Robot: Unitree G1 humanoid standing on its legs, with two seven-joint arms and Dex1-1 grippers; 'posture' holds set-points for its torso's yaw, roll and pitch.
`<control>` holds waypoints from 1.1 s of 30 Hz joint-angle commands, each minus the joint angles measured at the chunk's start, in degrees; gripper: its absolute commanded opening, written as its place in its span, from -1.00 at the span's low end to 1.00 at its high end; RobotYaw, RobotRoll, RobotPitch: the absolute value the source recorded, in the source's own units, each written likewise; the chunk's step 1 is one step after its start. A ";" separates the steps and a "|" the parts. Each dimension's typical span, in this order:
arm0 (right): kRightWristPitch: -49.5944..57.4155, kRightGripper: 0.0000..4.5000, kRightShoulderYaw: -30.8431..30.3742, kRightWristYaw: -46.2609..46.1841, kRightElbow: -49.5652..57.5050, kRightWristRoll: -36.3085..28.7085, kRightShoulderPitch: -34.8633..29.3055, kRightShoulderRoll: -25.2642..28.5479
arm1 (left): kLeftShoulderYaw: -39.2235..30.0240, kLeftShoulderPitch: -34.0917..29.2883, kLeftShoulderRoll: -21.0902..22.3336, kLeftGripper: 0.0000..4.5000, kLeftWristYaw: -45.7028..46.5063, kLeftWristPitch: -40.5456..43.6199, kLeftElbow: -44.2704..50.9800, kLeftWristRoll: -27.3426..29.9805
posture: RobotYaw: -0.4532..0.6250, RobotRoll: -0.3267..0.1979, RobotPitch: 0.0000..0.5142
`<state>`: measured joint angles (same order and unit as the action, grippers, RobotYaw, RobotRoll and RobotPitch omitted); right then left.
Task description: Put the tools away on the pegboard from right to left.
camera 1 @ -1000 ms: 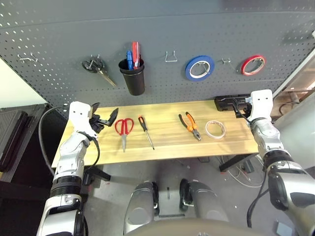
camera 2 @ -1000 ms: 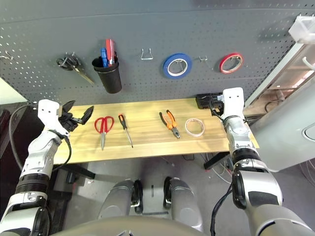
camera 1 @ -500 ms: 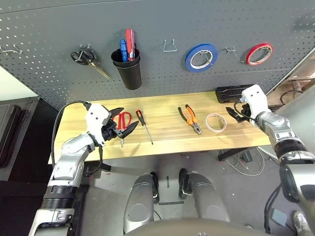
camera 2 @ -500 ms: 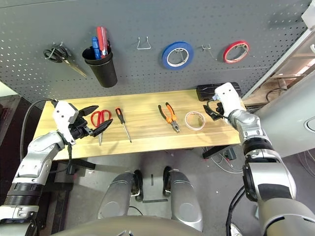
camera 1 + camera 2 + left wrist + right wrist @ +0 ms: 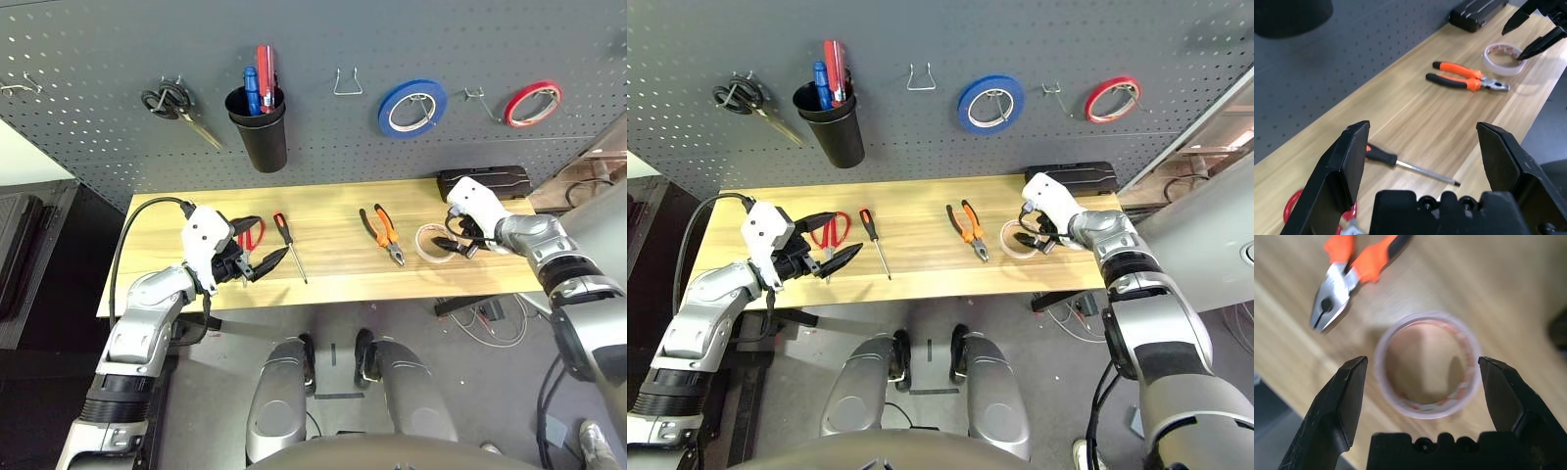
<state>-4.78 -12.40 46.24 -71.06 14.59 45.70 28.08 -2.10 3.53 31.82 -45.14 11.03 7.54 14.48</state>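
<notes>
On the wooden tabletop lie the white tape roll (image 5: pixel 431 245), the orange-and-black pliers (image 5: pixel 380 233), the slim screwdriver (image 5: pixel 289 245) and the red-handled scissors (image 5: pixel 830 232). My right gripper (image 5: pixel 449 245) hangs open above the tape roll (image 5: pixel 1425 411), its fingers not touching the ring. The pliers (image 5: pixel 1352 269) lie just to the left of it. My left gripper (image 5: pixel 844 233) is open and empty, high over the scissors, partly hiding them, pointing toward the screwdriver (image 5: pixel 1400 164). The dark grey pegboard (image 5: pixel 323 147) rises behind the table.
On the pegboard hang black-handled scissors (image 5: pixel 174 106), a black cup with pens (image 5: pixel 260 132), an empty wire hook (image 5: pixel 346 83), a blue tape roll (image 5: pixel 411 106), a small hook (image 5: pixel 477 96) and a red tape roll (image 5: pixel 534 103). A black box (image 5: pixel 485 181) sits at the table's back right.
My right gripper has come down and leftward from beside the black box to the white tape roll. My left gripper has swung in from the table's left end to the scissors. The camera shifted.
</notes>
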 commanded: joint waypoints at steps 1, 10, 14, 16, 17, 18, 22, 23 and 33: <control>0.90 1.00 -1.20 -0.26 -2.38 1.76 0.17 -1.04 | 0.61 -1.72 0.82 0.98 -0.25 1.63 2.62 0.26 | 0.15 0.25 0.01; 2.04 1.00 -3.59 -0.77 -4.16 4.86 -0.56 -3.32 | 0.62 -3.46 2.52 0.98 -0.60 4.65 6.98 0.46 | 0.20 0.25 0.11; 3.30 0.83 -4.43 -1.59 -4.80 6.27 -0.97 -4.23 | 0.82 -3.92 3.54 1.00 -1.02 6.24 8.52 0.79 | 0.22 0.25 0.16; 3.69 0.60 -4.46 -2.00 -4.91 6.56 -1.04 -4.53 | 1.09 -4.29 4.21 1.00 -1.45 6.39 8.92 0.38 | 0.23 0.25 0.18; 3.83 0.44 -4.41 -2.18 -4.93 6.61 -1.06 -4.62 | 1.20 -4.50 4.53 1.00 -1.64 6.36 9.10 0.15 | 0.23 0.25 0.19; 3.84 0.28 -4.33 -2.41 -4.92 6.68 -1.08 -4.67 | 1.31 -4.75 4.83 1.00 -1.78 6.38 9.26 0.03 | 0.23 0.25 0.20; 3.84 -0.37 -4.15 -3.35 -4.88 6.84 -1.15 -4.49 | 1.72 -5.20 5.23 1.00 -1.90 6.09 9.26 -0.04 | 0.22 0.25 0.20; 3.83 -0.55 -4.11 -3.53 -4.86 6.84 -1.17 -4.39 | 1.97 -5.19 5.45 1.00 -2.08 5.78 9.07 -0.31 | 0.22 0.25 0.20; -1.41 -0.99 -0.70 -5.40 -0.81 4.24 -3.14 1.20 | 2.50 -2.86 2.29 1.00 -2.74 3.05 8.90 2.91 | 0.17 0.25 0.13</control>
<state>-4.89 -14.09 41.61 -73.10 19.73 44.29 27.70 0.15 0.60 35.27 -47.45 14.50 15.30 15.15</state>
